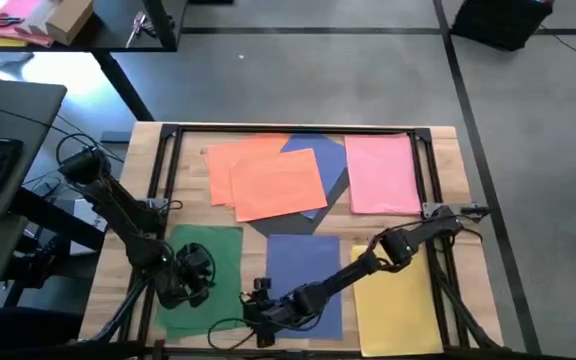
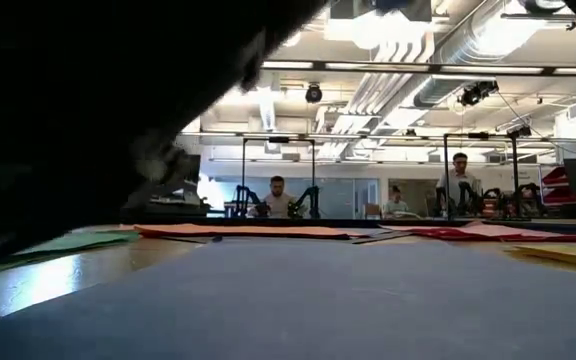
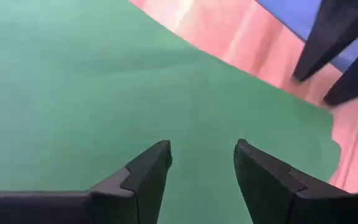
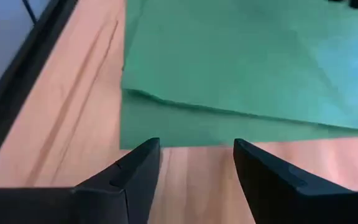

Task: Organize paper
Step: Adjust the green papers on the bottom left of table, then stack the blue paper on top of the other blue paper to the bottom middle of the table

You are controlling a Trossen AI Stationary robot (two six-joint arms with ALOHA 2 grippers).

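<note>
In the low view a blue sheet (image 2: pixel 308 300) fills the foreground, lying flat on the table (image 2: pixel 58 275), with a dark arm blocking the upper left of the frame.

In the high view that blue sheet (image 1: pixel 305 280) sits at lower centre. The right gripper (image 1: pixel 259 325) is at the bottom edge of the frame, just left of the blue sheet's lower corner. In the right wrist view its 2 fingers (image 4: pixel 138 168) are spread apart, holding nothing, over bare wood beside the edge of green paper (image 4: pixel 241 68), which shows as 2 layers.

The left gripper (image 1: pixel 196 272) hovers over the green paper (image 1: pixel 218 255) at lower left of the high view. Its fingers (image 3: pixel 151 168) are also spread and empty above the green surface.

A yellow sheet (image 1: pixel 400 305) lies at lower right.

Farther up, 2 overlapping orange sheets (image 1: pixel 268 178) rest at upper centre on a dark grey sheet (image 1: pixel 330 160), and a pink sheet (image 1: pixel 382 175) lies at upper right. A black frame (image 1: pixel 288 130) rims the table.

Beyond the table, the low view shows people (image 2: pixel 278 195) seated in the room.
</note>
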